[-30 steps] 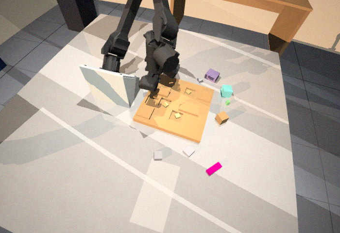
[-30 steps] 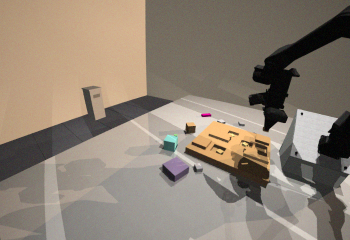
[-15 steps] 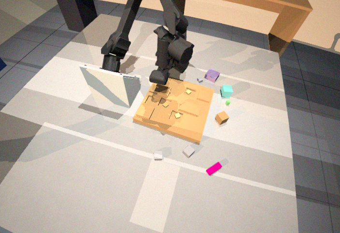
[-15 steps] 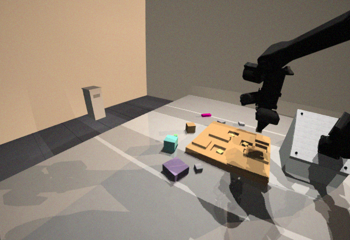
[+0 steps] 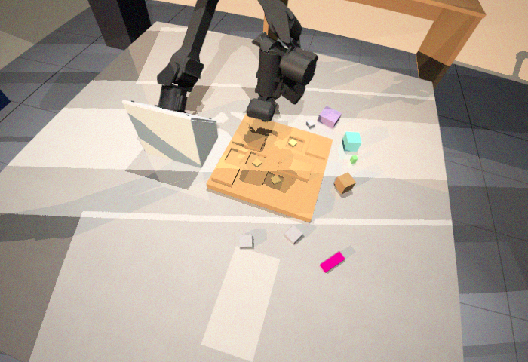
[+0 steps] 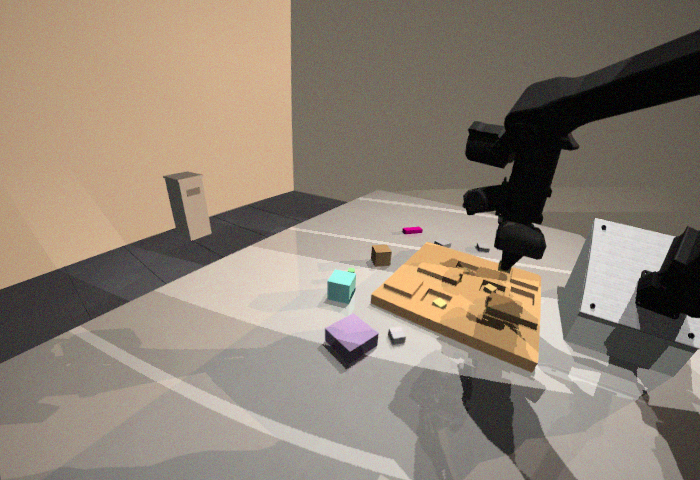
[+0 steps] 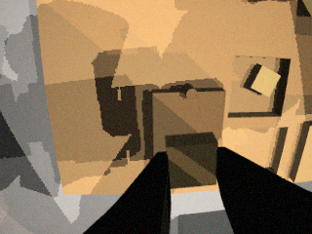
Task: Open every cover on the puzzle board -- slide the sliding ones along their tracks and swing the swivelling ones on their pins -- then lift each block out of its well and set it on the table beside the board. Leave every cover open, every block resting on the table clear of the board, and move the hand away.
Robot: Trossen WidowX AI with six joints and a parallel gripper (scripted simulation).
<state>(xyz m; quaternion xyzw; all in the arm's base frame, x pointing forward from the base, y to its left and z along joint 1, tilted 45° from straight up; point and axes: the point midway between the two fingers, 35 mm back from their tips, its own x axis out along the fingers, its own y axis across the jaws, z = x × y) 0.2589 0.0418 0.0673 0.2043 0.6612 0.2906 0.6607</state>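
gripper [image 7: 193, 163] — clamped on cover knob [image 7: 191, 151] | near board [image 5: 273, 196] back edge

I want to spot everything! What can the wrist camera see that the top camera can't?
Only the wrist view shows the claw pinching a brown cover piece. Only the top view shows the purple block, teal block and pink block on the table. Both show the orange board and yellow blocks in their wells.

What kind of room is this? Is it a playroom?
More likely a robot test room than a playroom. A black arm's gripper reaches down onto a wooden puzzle board, small coloured blocks such as a teal cube lie around it, and the walls are bare.
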